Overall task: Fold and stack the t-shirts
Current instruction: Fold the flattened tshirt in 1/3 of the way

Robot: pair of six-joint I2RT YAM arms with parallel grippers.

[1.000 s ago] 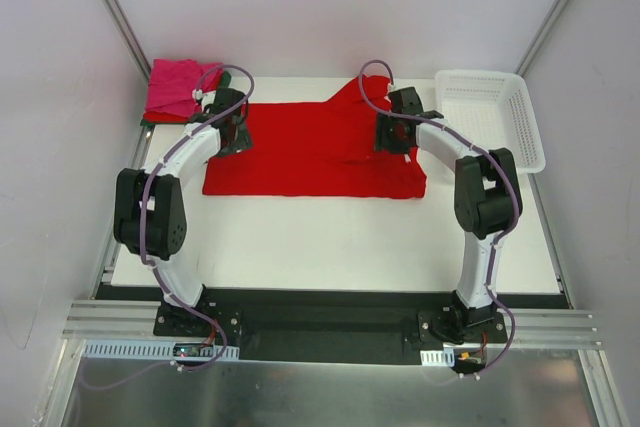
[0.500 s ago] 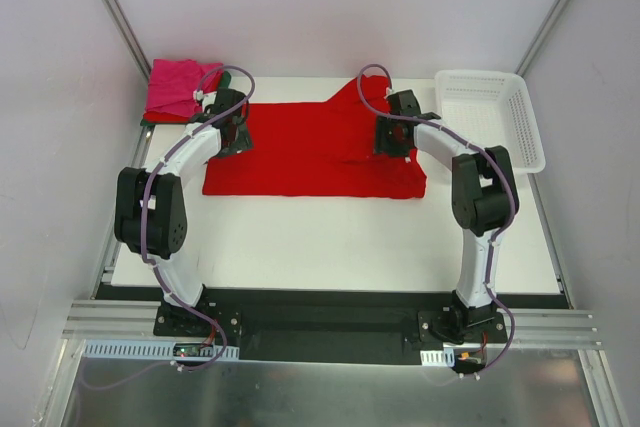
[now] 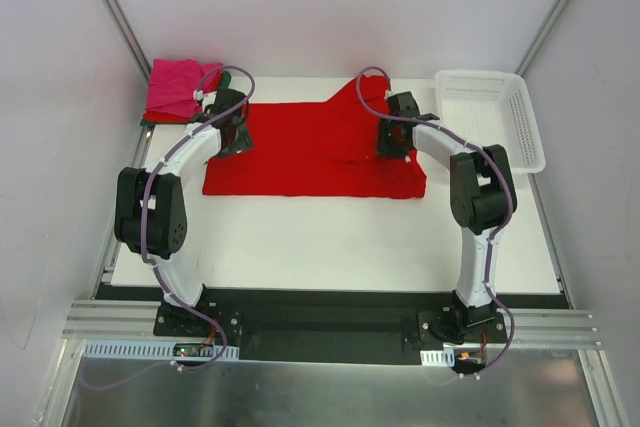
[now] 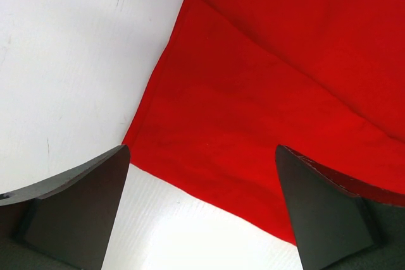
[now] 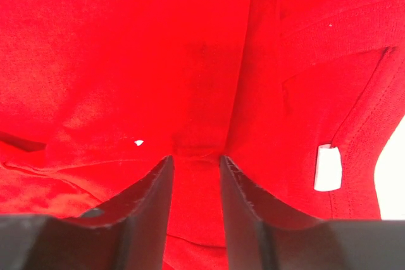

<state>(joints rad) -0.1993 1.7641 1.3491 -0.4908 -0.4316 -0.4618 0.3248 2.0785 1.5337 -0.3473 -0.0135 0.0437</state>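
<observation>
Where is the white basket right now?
In the top view, the white basket sits at the far right corner of the table, just right of the big red t-shirt.

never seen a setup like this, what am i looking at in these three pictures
Two robot arms, bolted at the near edge of a white table, are folding shirts. The overhead picture shows both from above. The other two come from cameras on each wrist, looking past the black fingers. A big red shirt lies spread out, a pink pile sits far left, a white basket far right. The left hand hangs open over the shirt's edge, holding nothing. The right hand pinches a fold of it.
</observation>
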